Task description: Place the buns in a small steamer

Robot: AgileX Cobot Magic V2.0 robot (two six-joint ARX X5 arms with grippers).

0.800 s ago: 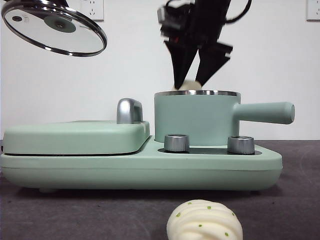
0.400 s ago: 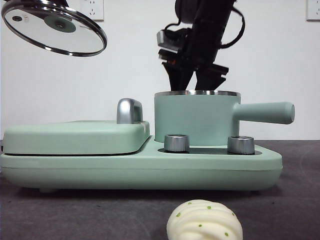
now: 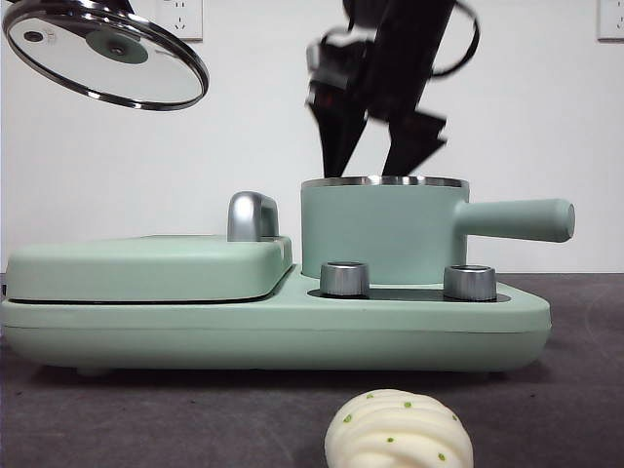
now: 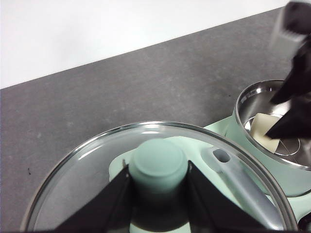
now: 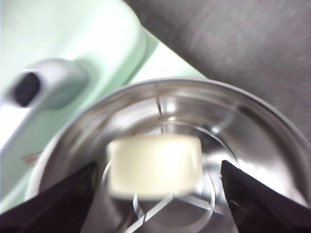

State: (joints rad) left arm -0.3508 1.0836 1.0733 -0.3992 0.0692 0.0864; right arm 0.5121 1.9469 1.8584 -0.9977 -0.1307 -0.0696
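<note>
Right gripper (image 3: 375,161) just let go: jaws apart, plain bun (image 5: 154,165) now inside the small steamer (image 3: 380,234). Left gripper (image 4: 158,182) stays clamped on the lid (image 3: 105,54). 1 down, pleated bun (image 3: 400,431) left.

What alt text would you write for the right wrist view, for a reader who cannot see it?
A plain white bun lies inside the steel-lined small steamer, seen from above. The right gripper hangs over it with its jaws open, clear of the bun on both sides. Beside the steamer is the mint-green griddle with its silver handle.

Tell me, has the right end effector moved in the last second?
Yes. The right end effector dipped toward the steamer, then rose; it now hangs open just above the rim, the plain bun left inside.
</note>
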